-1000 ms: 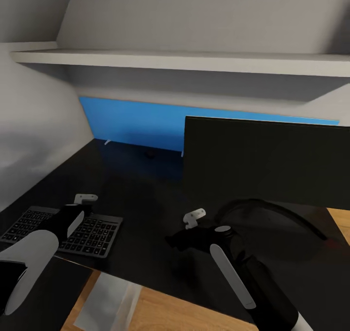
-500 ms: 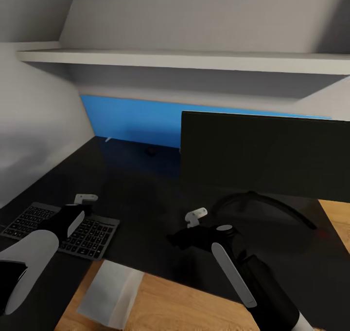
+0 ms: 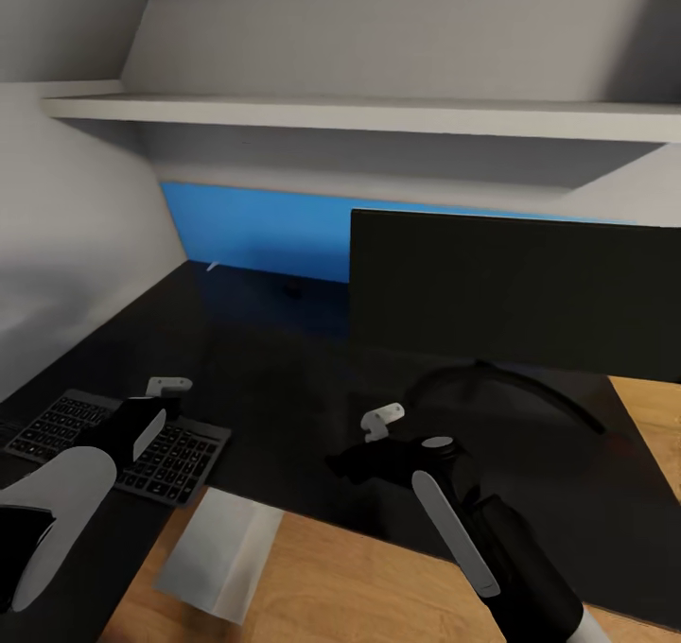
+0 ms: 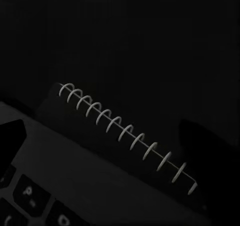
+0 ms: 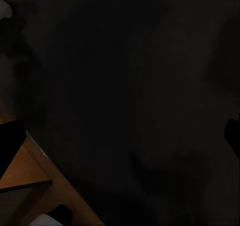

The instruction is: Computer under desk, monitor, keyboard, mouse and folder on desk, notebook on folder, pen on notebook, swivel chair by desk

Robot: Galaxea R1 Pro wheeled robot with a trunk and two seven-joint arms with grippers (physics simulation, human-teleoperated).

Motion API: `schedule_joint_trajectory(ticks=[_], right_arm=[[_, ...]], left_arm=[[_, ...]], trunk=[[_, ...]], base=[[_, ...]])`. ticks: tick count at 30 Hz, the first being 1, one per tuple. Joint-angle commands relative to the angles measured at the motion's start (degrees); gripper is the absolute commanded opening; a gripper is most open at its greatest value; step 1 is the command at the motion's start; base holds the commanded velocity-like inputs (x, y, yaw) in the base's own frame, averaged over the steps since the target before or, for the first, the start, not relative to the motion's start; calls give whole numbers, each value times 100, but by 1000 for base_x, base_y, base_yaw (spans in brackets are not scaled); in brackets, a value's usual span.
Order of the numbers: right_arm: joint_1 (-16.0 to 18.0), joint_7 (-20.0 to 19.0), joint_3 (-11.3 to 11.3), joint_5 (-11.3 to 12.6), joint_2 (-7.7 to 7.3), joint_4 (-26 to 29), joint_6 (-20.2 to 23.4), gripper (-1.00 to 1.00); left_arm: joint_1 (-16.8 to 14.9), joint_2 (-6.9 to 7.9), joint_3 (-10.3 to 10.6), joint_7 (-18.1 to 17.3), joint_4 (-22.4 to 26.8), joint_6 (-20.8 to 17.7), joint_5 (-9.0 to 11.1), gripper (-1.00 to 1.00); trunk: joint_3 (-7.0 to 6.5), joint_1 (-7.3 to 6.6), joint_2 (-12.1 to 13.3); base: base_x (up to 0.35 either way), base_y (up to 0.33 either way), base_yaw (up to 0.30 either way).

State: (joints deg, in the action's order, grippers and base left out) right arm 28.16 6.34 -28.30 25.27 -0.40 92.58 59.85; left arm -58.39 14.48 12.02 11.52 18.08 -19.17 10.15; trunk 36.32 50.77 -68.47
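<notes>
The monitor point(image 3: 515, 288) stands upright on the black surface point(image 3: 274, 378), toward its right half, its thin curved foot resting on the top. That requirement appears met. The keyboard point(image 3: 113, 444) lies flat at the surface's near left edge, well apart from the monitor, so by my judgement it has not yet been brought alongside. In the left wrist view a dark spiral-bound notebook point(image 4: 125, 131) lies just beside the keyboard's edge point(image 4: 30, 196); whether they touch cannot be told.

The left gripper point(image 3: 165, 385) hovers over the keyboard's far edge; its jaws cannot be read as open or closed, and nothing can be seen in them. The right gripper point(image 3: 381, 421) sits over bare surface in front of the monitor base; its opening likewise cannot be told, and no object is visible in it.

Behind the surface a long blue panel point(image 3: 255, 232) runs along the wall, under a white shelf point(image 3: 359, 113). Wood floor point(image 3: 350, 596) shows below the near edge.

Outstanding, as judged: mouse, folder, pen, tower and chair all remain unverified.
</notes>
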Motion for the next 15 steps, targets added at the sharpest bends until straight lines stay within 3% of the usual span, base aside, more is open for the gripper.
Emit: schedule_joint_trajectory(ticks=[1, 7, 15], right_arm=[[6, 60, -9, 57, -4, 6, 15, 100], [6, 60, -9, 57, -4, 6, 15, 100], [6, 60, -8, 57, -4, 6, 15, 100]], left_arm=[[3, 4, 35, 30, -379, -58, 102, 100], [3, 2, 31, 34, -369, -54, 101, 100], [3, -5, 44, 34, -360, -37, 101, 100]], trunk=[[6, -2, -3], [6, -2, -3], [6, -2, -3]], base=[[-268, -1, 0], [-261, 0, 0], [-65, 0, 0]])
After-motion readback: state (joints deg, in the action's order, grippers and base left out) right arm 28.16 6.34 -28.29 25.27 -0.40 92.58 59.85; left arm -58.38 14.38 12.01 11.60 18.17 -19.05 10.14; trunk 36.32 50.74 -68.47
